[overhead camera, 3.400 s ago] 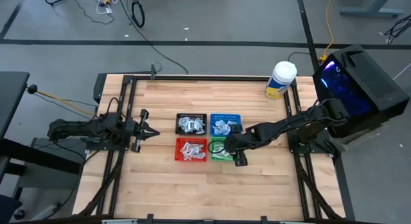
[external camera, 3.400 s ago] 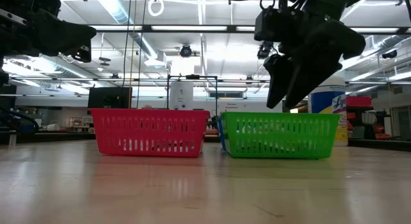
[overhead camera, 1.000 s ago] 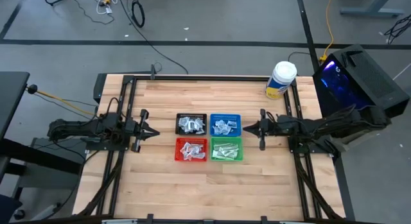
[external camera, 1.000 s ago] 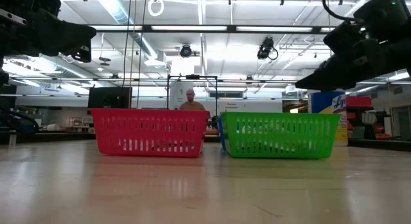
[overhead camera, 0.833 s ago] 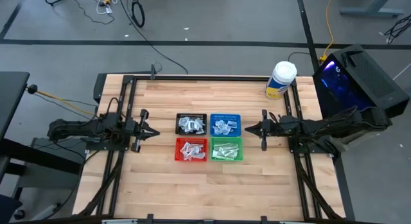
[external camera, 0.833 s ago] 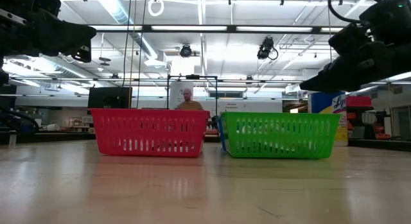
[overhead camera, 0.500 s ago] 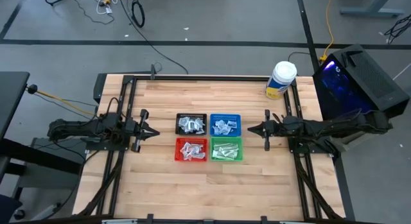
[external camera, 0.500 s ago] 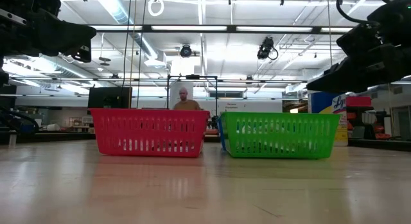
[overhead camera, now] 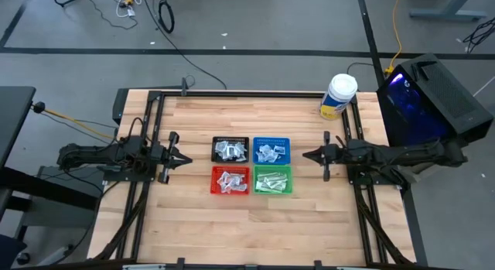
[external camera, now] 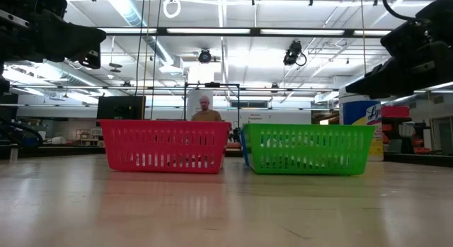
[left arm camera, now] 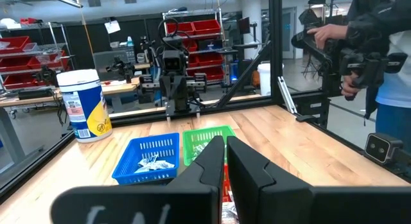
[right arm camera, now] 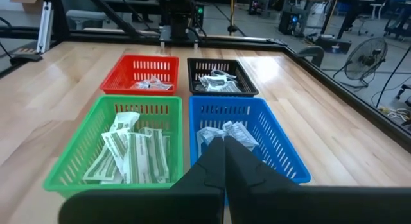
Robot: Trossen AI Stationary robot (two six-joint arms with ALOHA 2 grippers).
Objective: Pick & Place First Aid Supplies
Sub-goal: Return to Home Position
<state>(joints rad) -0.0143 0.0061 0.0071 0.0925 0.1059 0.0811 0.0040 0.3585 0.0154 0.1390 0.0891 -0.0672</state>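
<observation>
Supplies lie sorted in four mesh trays set two-by-two at mid desk (overhead camera: 232, 231). The long white-and-green packets (right arm camera: 131, 153) are in the green tray (external camera: 308, 149). Squarish white packets (right arm camera: 225, 131) are in the blue tray (right arm camera: 279, 147), with more in the red tray (external camera: 164, 146) and the black tray (right arm camera: 246, 75). No packet is seen loose on the boards, so sorting is judged complete.

Left claw (overhead camera: 188, 158) hangs at the left side and right claw (overhead camera: 305, 155) at the right. Each is level, points inward and stands clear of the trays, a posture judged to be parking. Both claws are pressed together, hold nothing and touch nothing. A yellow-labelled jar (overhead camera: 339, 96) stands at the far right corner, apart from the work
</observation>
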